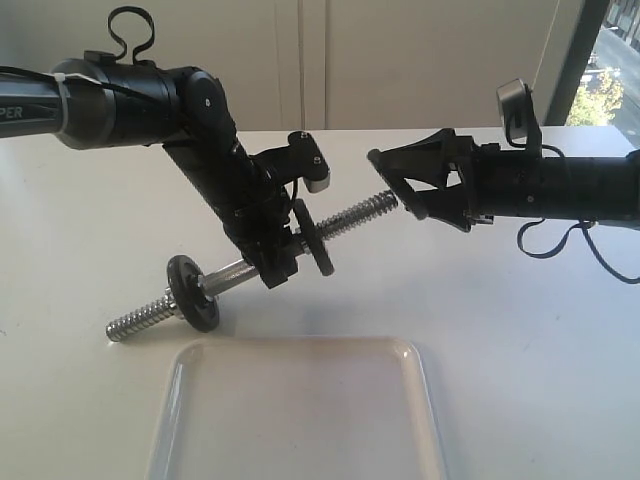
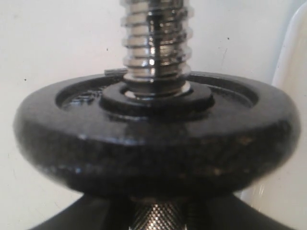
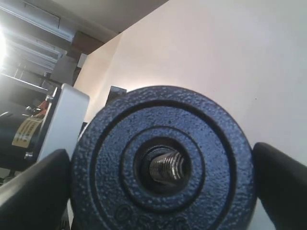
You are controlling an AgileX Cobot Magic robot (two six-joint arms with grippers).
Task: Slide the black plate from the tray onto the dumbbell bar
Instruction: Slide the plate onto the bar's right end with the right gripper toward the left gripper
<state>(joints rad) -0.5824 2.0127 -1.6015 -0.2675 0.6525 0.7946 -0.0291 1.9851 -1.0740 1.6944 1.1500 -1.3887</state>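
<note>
My left gripper (image 1: 280, 262) is shut on the middle of the chrome dumbbell bar (image 1: 350, 220) and holds it tilted above the table. Two black discs sit on the bar, one (image 1: 192, 292) towards the low end and one (image 1: 313, 237) beside the gripper. The disc beside the gripper fills the left wrist view. My right gripper (image 1: 395, 187) is shut on the black plate (image 3: 110, 158) by its rim. The bar's threaded tip (image 3: 166, 166) pokes into the plate's centre hole. The clear tray (image 1: 425, 395) lies empty below.
The white table (image 1: 520, 330) spreads around the tray. A pale wall stands behind it, with a window at the far right. The tray's rim (image 2: 292, 96) shows beside the disc in the left wrist view.
</note>
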